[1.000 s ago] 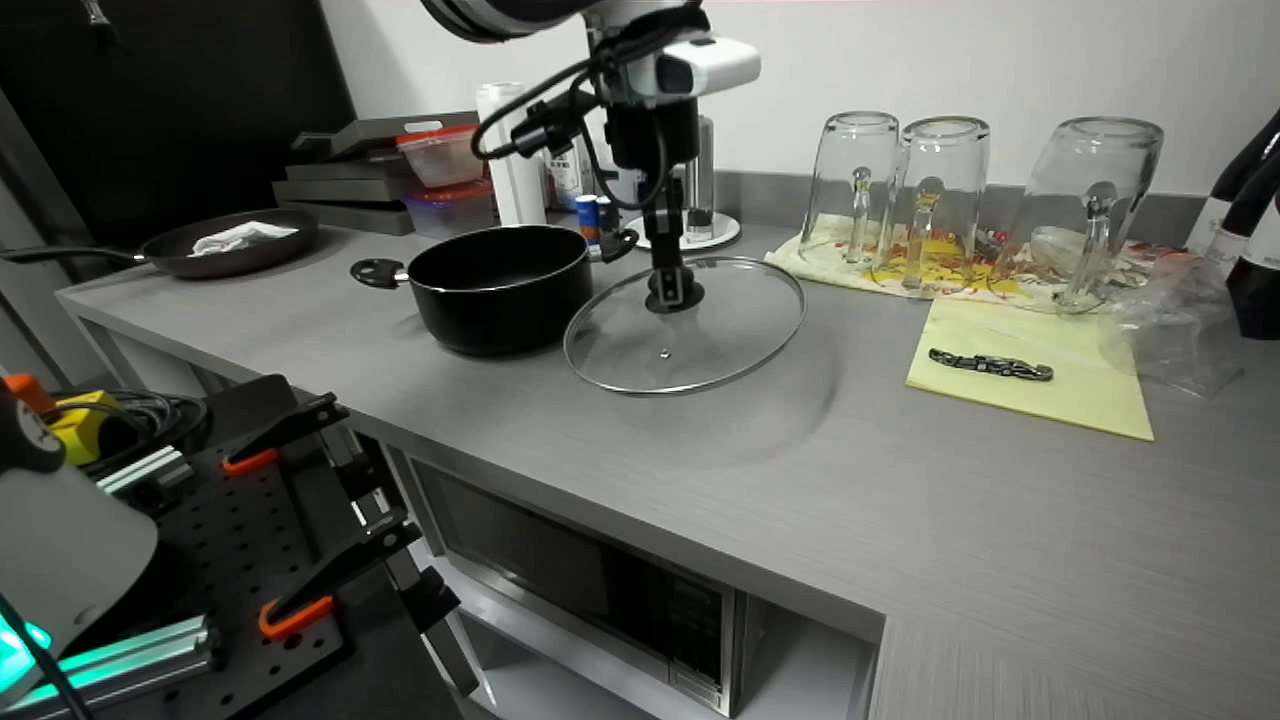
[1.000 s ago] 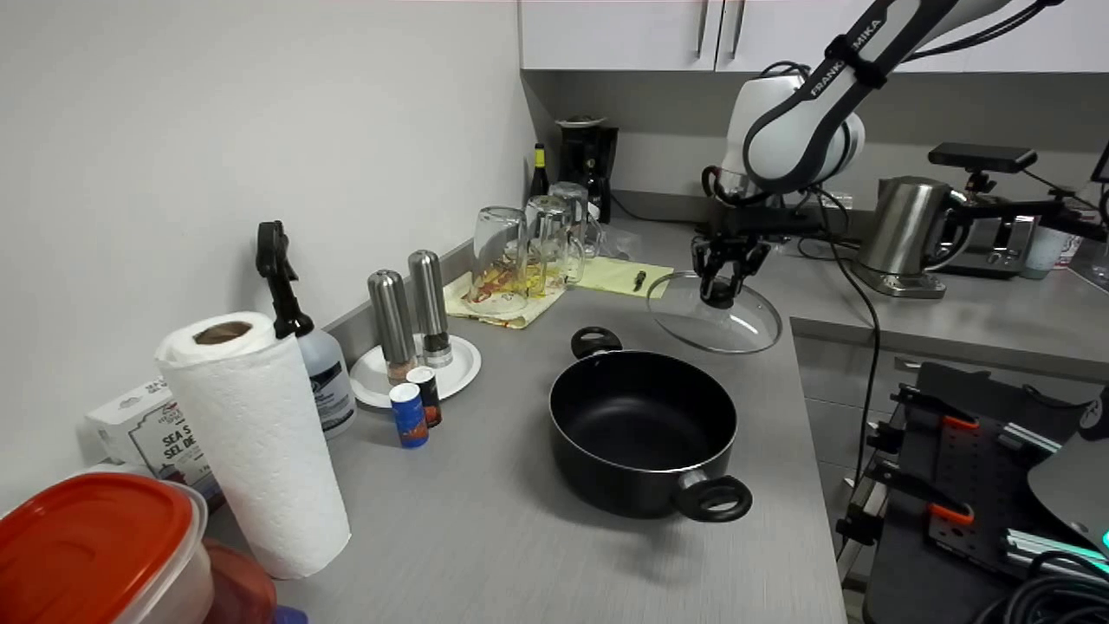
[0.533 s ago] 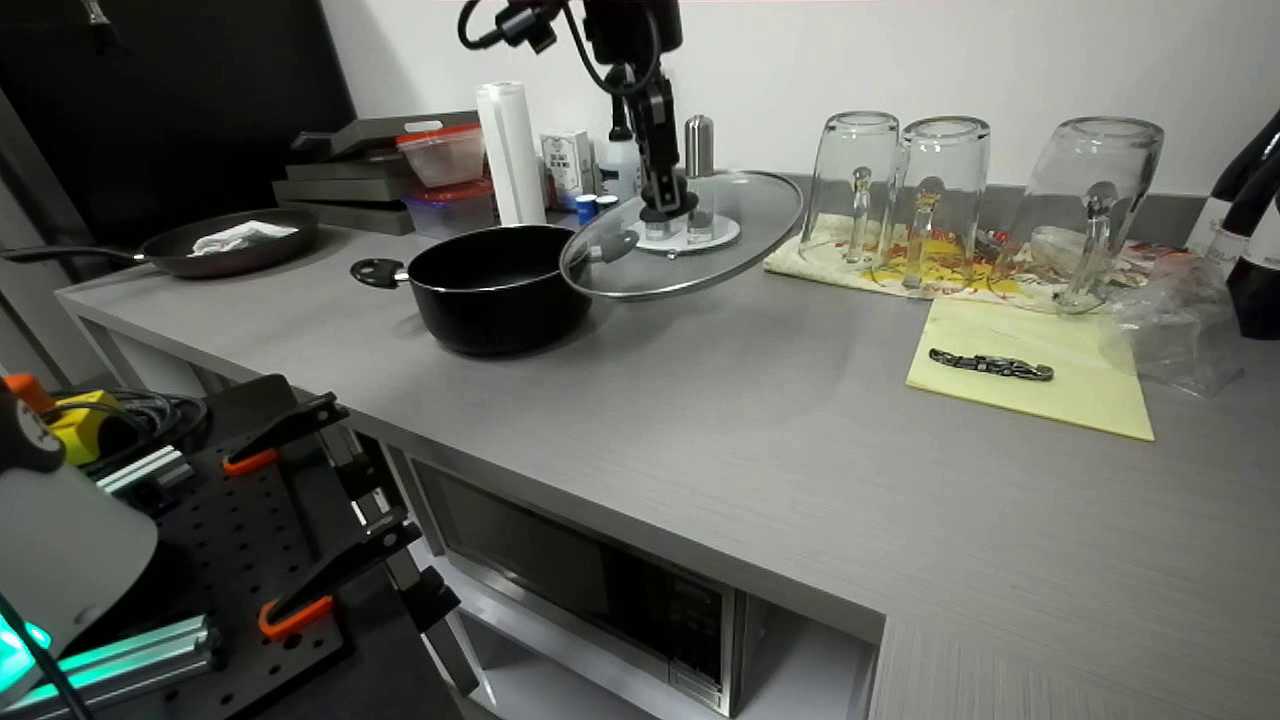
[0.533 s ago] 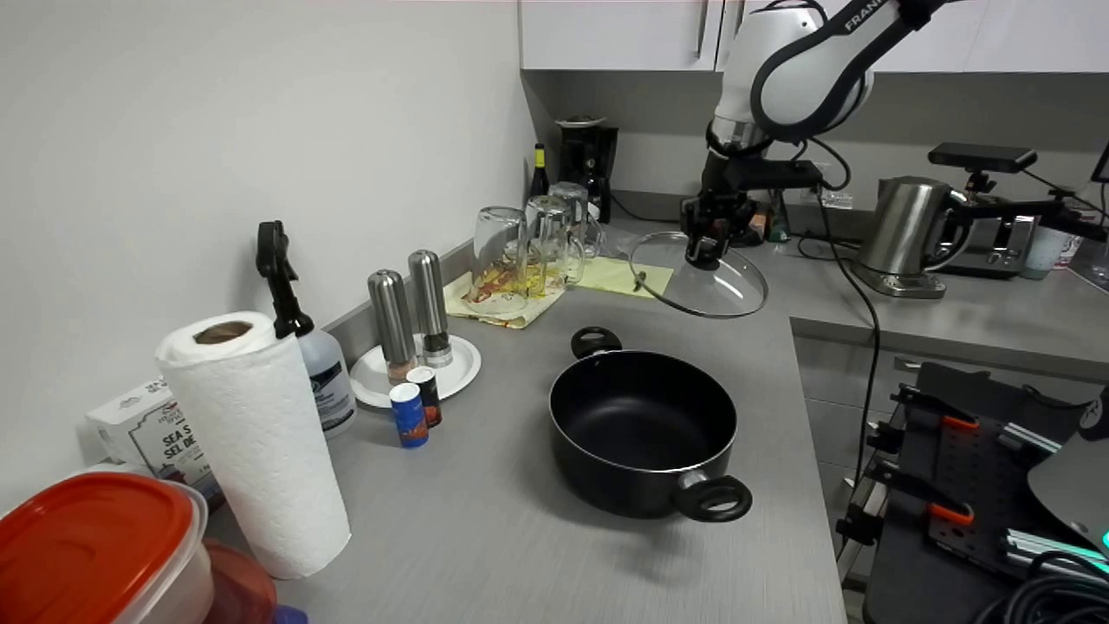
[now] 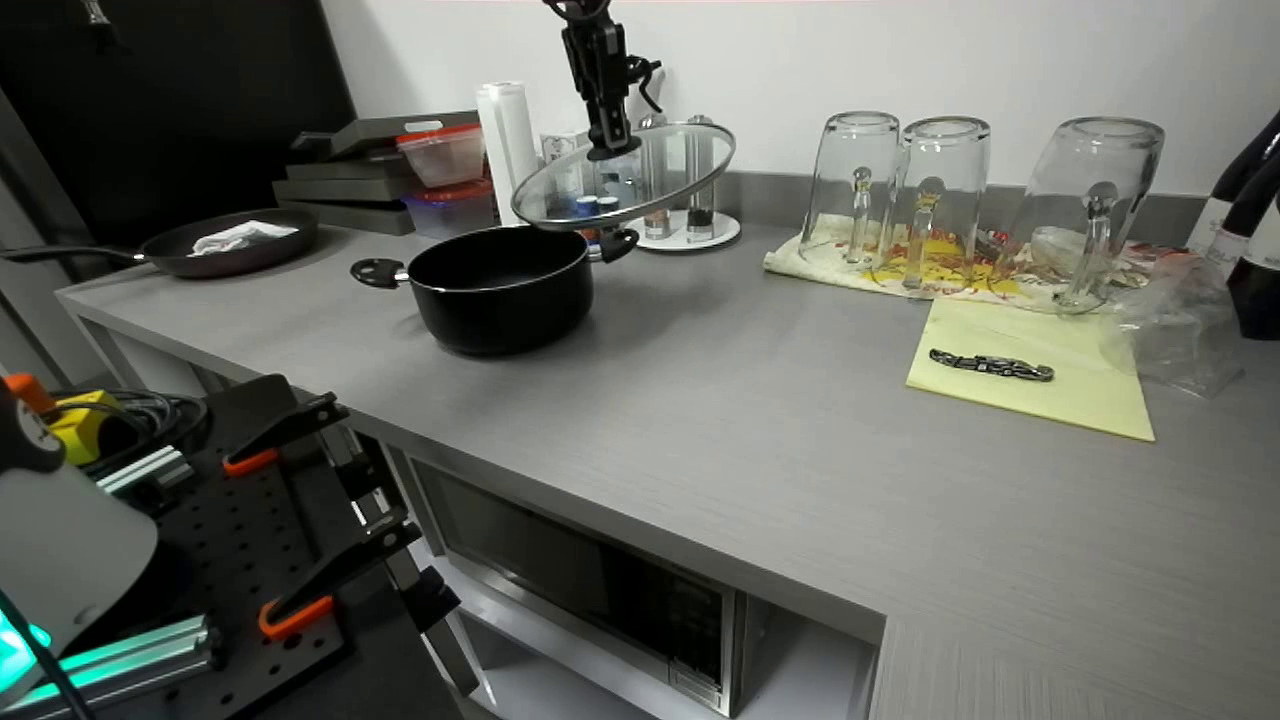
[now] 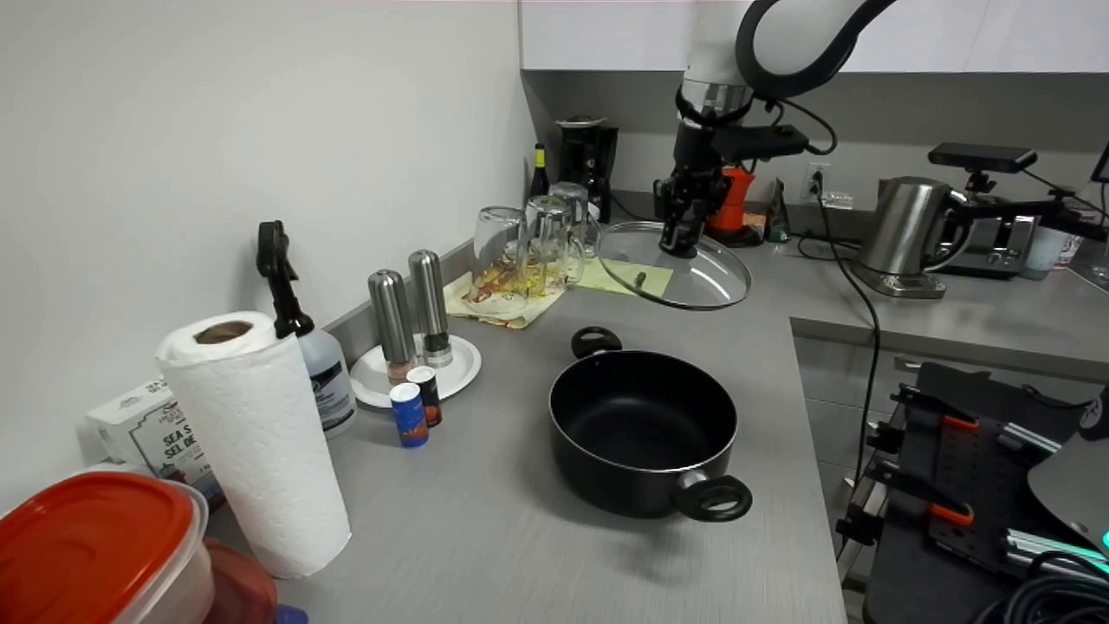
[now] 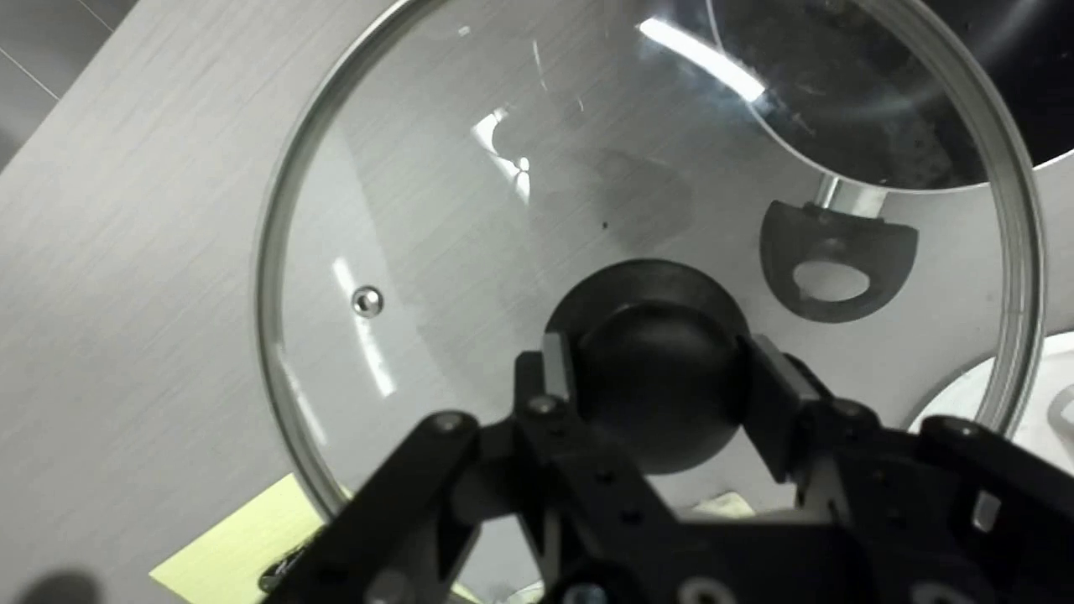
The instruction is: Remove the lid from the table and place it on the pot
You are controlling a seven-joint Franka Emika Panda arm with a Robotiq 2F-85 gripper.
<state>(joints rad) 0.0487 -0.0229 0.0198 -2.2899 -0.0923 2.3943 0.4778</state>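
main risk is a crooked landing: the glass lid [image 5: 625, 180] hangs tilted in the air above the tabletop [image 5: 720, 430], not centred over the black pot [image 5: 505, 320], which stands between the front edge and the back edge, well apart from the inner corner [image 5: 885, 618]. lowering from here would probably catch the rim [image 7: 1024, 252] on the lid-side loop handle [image 5: 620, 243] or leave the lid cocked half on. fingers [image 7: 776, 398] pinch the black knob [image 7: 663, 386] from both sides, spread just its width; a smooth round knob might swivel or slip if the rim bumps, so tilt could get worse. drifting toward the back edge could knock the steel mills [image 6: 392, 316] on their white plate [image 6: 463, 373]. clear glass makes contact hard to judge too. materials: lid thin, transparent, round, shiny metal rim, small metal vent hole [image 7: 367, 301]; pot wide, round, dark inside, bright thin lip, dark stubby handles, looks like coated metal; tabletop grey, flat, fine streaky grain; mills brushed cylinders; upturned glass mugs [image 5: 930, 190] near the back edge, clear, tall.
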